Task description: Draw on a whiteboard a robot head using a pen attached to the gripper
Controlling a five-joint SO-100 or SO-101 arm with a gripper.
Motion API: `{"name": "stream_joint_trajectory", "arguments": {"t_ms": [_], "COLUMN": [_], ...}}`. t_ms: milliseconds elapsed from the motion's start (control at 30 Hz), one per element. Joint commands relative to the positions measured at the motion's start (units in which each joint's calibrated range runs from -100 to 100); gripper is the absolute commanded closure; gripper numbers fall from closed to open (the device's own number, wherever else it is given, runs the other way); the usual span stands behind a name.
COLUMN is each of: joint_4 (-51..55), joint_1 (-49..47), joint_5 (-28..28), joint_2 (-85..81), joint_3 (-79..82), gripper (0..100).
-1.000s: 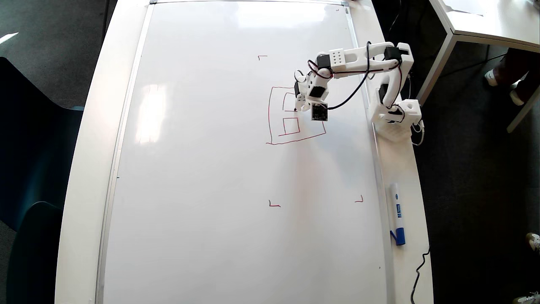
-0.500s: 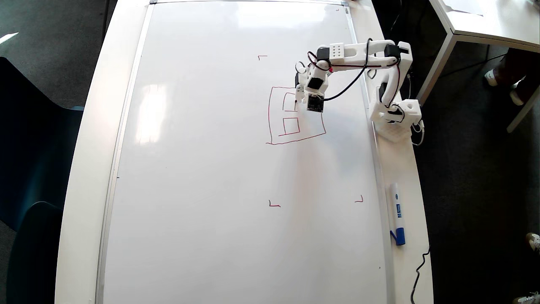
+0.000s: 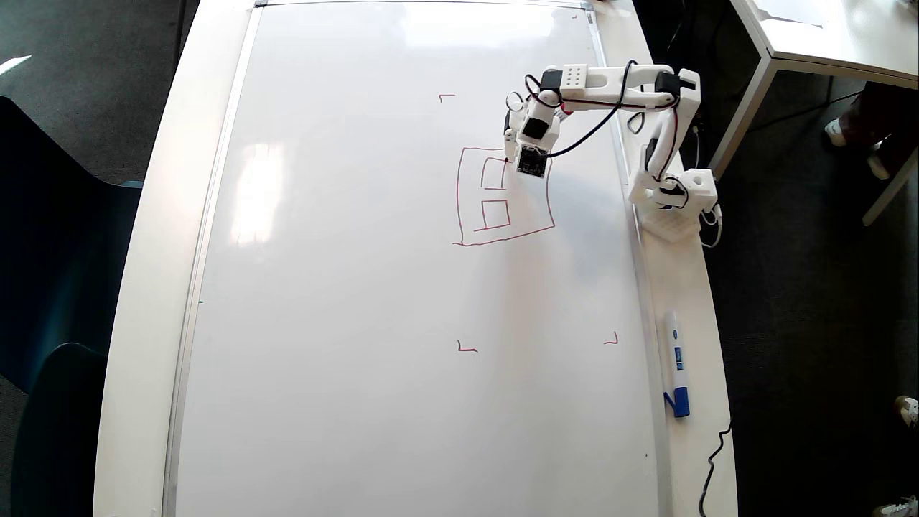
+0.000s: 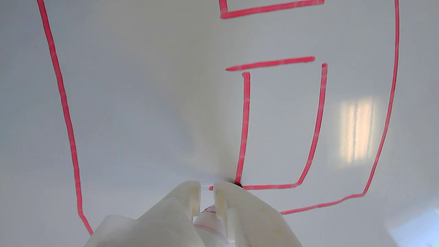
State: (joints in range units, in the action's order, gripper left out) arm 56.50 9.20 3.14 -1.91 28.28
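The whiteboard (image 3: 359,287) fills most of the overhead view. On its right half is the robot head (image 3: 458,197), a red square outline with two smaller squares inside. My gripper (image 3: 511,155) hovers at the upper small square's top right corner. In the wrist view the gripper (image 4: 206,192) enters from the bottom, shut on the pen (image 4: 208,218), whose body shows only as a sliver between the fingers. The pen's tip meets the whiteboard (image 4: 137,103) where two red lines of the robot head (image 4: 244,120) join at a corner.
A white marker with a blue cap (image 3: 676,362) lies on the table strip right of the board. The arm's base (image 3: 671,197) stands on that same strip. Small red corner marks (image 3: 467,348) dot the board. A second table (image 3: 826,36) sits at top right.
The gripper has slid toward the top of the overhead view along the upper small square's right side, from its lower corner to its upper corner, and the upper arm swung with it.
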Motion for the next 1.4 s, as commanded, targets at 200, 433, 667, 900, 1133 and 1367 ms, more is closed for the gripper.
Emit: {"name": "stream_joint_trajectory", "arguments": {"t_ms": [200,433,667,900,1133,1367], "joint_4": [0.5,0.9,4.6,4.6,4.6,4.1], "joint_1": [0.6,-0.9,-6.7,-8.2,-10.1,-14.0], "joint_5": [1.2,1.3,0.7,0.1,-0.2,-0.3], "joint_2": [-1.0,-6.9,-10.1,-15.2,-15.6,-15.3], "joint_3": [-1.6,-3.1,-0.1,8.7,10.3,10.5], "gripper": [99,99,99,99,99,99]}}
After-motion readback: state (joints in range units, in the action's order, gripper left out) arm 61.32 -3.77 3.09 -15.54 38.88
